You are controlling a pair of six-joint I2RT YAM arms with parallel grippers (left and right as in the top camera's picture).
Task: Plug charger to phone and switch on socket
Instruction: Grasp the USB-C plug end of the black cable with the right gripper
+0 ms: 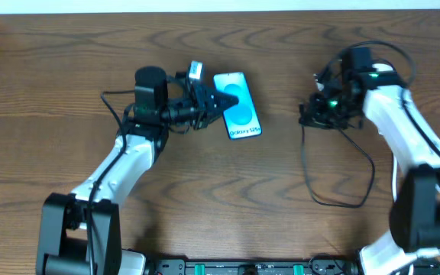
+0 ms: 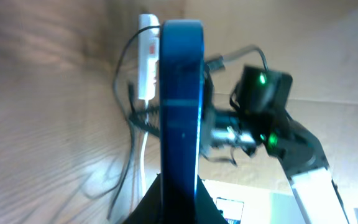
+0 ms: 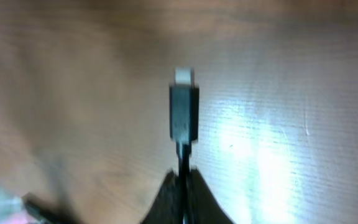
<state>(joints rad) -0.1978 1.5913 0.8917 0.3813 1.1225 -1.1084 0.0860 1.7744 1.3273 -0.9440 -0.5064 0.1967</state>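
**Connector and phone both gripped, not yet brought together**

The wooden surface (image 1: 67,92) carries both arms. The left arm (image 1: 128,164) reaches in from the lower left and the right arm (image 1: 403,130) from the right, with their working ends well apart.

The phone (image 1: 237,105) sits near the top centre with its blue screen facing up. The left fingers (image 1: 214,101) are closed on its left end. It is lifted clear of the surface.

The socket (image 2: 146,56), a white strip with red marks, lies beyond the phone in the left wrist view. It is partly hidden by the right arm overhead.

The charger (image 1: 334,202) trails a slack black loop on the surface below the right arm. The right fingers (image 3: 166,199) are pinched narrow on the cable just behind the connector tip (image 3: 183,111). The tip points straight out with its pale metal end free.

The step in hand looks like the plugging one, at the approach stage. The next move calls for carrying the tip across the gap and lining its axis up with the phone's port while the left side holds the phone steady. The port itself is not visible, so alignment is the delicate part, and the slack cable has to follow without dragging. The socket switch comes after that.
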